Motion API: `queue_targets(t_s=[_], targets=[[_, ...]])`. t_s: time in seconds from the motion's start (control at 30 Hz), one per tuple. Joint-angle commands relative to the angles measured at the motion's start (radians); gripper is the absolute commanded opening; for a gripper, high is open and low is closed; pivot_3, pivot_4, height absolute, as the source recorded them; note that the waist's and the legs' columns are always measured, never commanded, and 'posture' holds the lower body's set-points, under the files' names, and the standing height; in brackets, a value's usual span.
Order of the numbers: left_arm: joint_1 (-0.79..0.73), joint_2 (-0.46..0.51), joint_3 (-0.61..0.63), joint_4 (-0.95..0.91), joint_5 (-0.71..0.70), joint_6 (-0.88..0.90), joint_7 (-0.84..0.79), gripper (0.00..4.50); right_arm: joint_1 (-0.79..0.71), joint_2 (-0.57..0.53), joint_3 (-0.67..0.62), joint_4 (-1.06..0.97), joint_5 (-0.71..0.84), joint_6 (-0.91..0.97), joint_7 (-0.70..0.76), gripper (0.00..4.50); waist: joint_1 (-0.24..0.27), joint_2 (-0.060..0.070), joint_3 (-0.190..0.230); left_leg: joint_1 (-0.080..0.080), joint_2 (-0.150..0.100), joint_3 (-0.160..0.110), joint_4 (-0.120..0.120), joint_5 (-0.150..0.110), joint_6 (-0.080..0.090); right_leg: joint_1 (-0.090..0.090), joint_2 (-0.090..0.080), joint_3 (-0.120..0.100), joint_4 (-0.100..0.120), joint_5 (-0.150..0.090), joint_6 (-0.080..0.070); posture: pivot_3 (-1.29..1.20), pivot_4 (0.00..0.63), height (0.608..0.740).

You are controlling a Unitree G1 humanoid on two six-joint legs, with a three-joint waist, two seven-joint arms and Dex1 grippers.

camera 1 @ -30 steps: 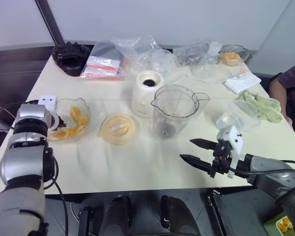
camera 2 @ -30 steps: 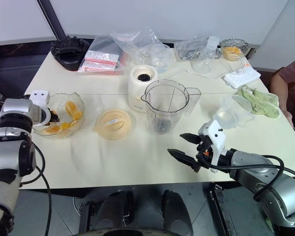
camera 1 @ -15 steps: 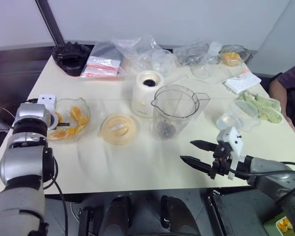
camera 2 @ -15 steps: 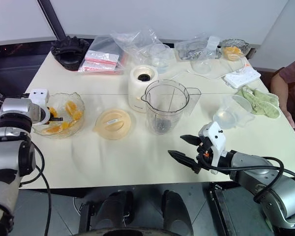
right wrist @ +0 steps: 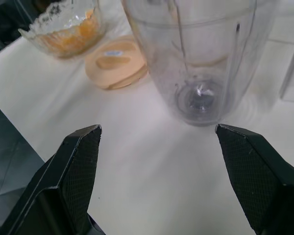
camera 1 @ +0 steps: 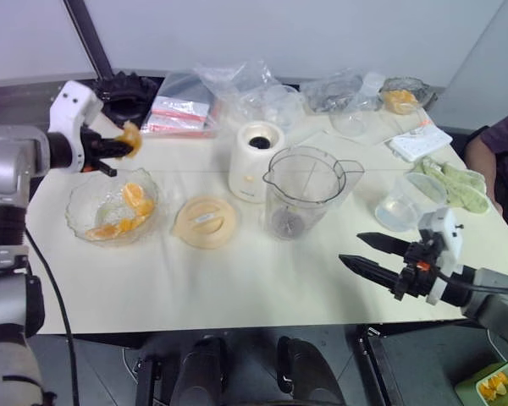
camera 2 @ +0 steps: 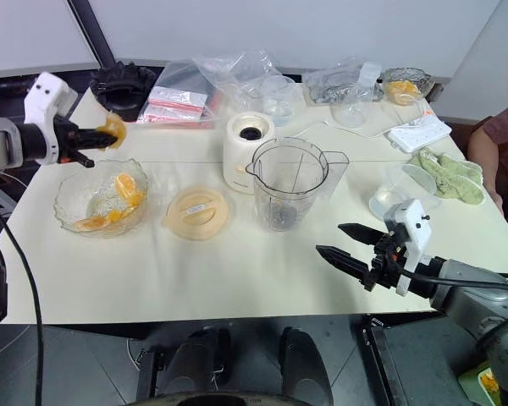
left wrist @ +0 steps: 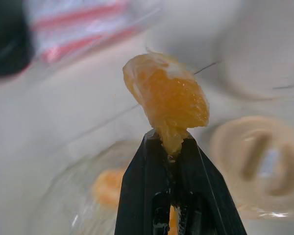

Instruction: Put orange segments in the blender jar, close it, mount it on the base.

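As our left claw (camera 1: 117,146) rose from the bowl (camera 1: 85,207) clenching an orange segment (camera 1: 130,137), the empty blender jar (camera 1: 303,193) waited far across the counter (camera 1: 237,279); our right claw (camera 1: 371,255) stayed spread.

- We see bare table (camera 1: 237,279) between the lid (camera 1: 205,222) and the near edge.
- The base (camera 1: 256,161) stands just behind the blender jar (camera 1: 306,193), crowding its far side.
- The jar's mouth stands open above.

Lid (camera 1: 205,222), green cloth (camera 1: 454,183), perhaps bags (camera 1: 180,112)
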Motion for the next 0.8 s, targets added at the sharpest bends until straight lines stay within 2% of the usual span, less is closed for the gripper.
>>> queue_targets(t_s=[0.03, 0.13, 0.3, 0.4, 0.5, 0.67, 0.77, 0.8], targets=[[-0.14, -0.156, 0.023, -0.013, -0.108, -0.097, -0.056, 0.06, 0.018, -0.009, -0.005, -0.062, 0.016, -0.004, 0.004, 3.92, 0.012, 0.0, 0.0, 0.0, 0.0, 0.0, 0.001, 0.0, 0.0, 0.001, 0.0, 0.0, -0.001, 0.0, 0.0, 0.0, 0.15, 0.74], [-0.248, -0.31, -0.021, 0.038, -0.138, -0.113, -0.106, 0.06, 0.015, 0.018, -0.008, -0.081, 0.019, -0.014, -0.04, 3.92, 0.014, 0.0, 0.0, -0.004, -0.002, 0.001, 0.004, 0.0, 0.002, 0.002, 0.0, 0.0, -0.003, 0.0, 0.0, 0.0, 0.15, 0.74], [-0.329, -0.476, -0.12, 0.123, -0.111, -0.171, -0.178, 0.06, 0.022, 0.051, -0.012, -0.117, 0.015, -0.029, -0.097, 3.92, -0.002, 0.001, -0.001, -0.004, -0.006, 0.003, 0.004, -0.003, 0.006, 0.001, 0.002, 0.002, -0.003, -0.001, 0.003, 0.0, 0.15, 0.74], [-0.349, -0.56, -0.184, 0.196, -0.062, -0.201, -0.162, 0.06, 0.032, 0.07, -0.019, -0.134, 0.015, -0.038, -0.132, 3.92, -0.004, 0.001, -0.001, -0.003, -0.004, 0.001, 0.003, -0.003, 0.006, 0.0, 0.006, 0.002, -0.001, -0.002, 0.004, 0.0, 0.15, 0.74], [-0.325, -0.605, -0.262, 0.239, 0.018, -0.251, -0.147, 0.06, 0.048, 0.086, -0.016, -0.156, 0.018, -0.046, -0.159, 3.92, -0.002, 0.002, -0.001, -0.002, -0.003, -0.002, 0.003, -0.003, 0.006, 0.001, 0.008, 0.001, 0.001, -0.002, 0.004, 0.0, 0.15, 0.74], [-0.317, -0.62, -0.282, 0.248, 0.046, -0.274, -0.168, 0.06, 0.082, 0.093, -0.022, -0.184, 0.025, -0.052, -0.181, 3.92, -0.016, 0.002, -0.001, -0.001, -0.002, -0.002, 0.003, -0.003, 0.006, 0.001, 0.008, 0.002, 0.001, -0.002, 0.003, 0.0, 0.15, 0.74], [-0.322, -0.623, -0.282, 0.268, 0.069, -0.289, -0.156, 1.0, 0.091, 0.093, -0.022, -0.184, 0.024, -0.057, -0.188, 3.92, -0.016, 0.002, -0.001, -0.001, -0.002, -0.002, 0.003, -0.003, 0.006, 0.001, 0.007, 0.002, 0.0, -0.002, 0.003, 0.0, 0.15, 0.74], [-0.323, -0.623, -0.277, 0.272, 0.073, -0.296, -0.149, 1.45, 0.091, 0.091, -0.02, -0.181, 0.018, -0.059, -0.189, 3.92, -0.016, 0.002, -0.001, -0.001, -0.002, -0.002, 0.003, -0.003, 0.006, 0.001, 0.007, 0.002, 0.0, -0.002, 0.003, 0.0, 0.15, 0.74]])
